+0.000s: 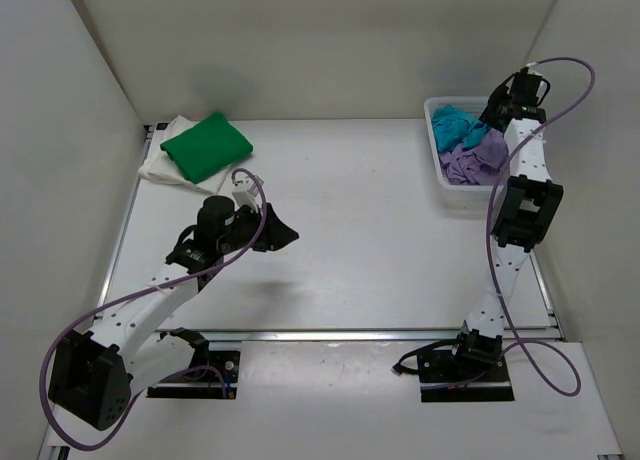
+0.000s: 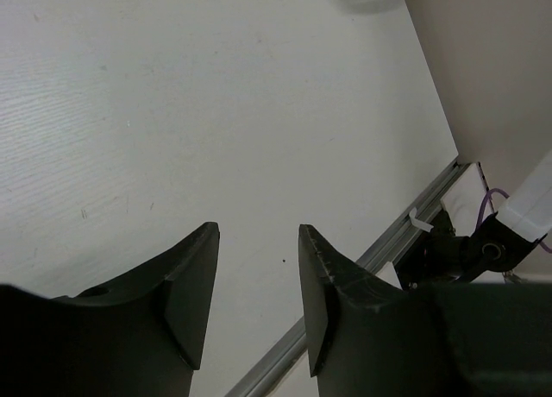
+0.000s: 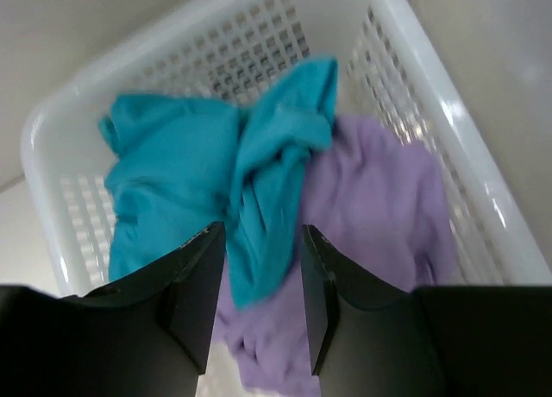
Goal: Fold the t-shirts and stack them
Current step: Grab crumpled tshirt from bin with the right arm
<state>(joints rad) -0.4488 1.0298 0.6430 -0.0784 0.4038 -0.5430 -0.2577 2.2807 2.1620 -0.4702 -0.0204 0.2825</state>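
Both gape empty: right gripper (image 3: 260, 233) above teal cloth t-shirt (image 3: 172, 173) and lilac cloth t-shirt (image 3: 371, 198) in white mesh basket (image 3: 483, 181); left gripper (image 2: 257, 230) above white tabletop (image 2: 216, 86).

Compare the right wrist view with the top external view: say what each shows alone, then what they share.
Right wrist only: the gap between the right gripper's parted fingers, the mesh holes in the basket's wall, and the teal shirt bunched over the lilac shirt. Top external only: the green shirt lying folded on the cream-white shirt at the far left of the table, and the left gripper over bare table. Both: the basket with the teal and lilac shirts in it.
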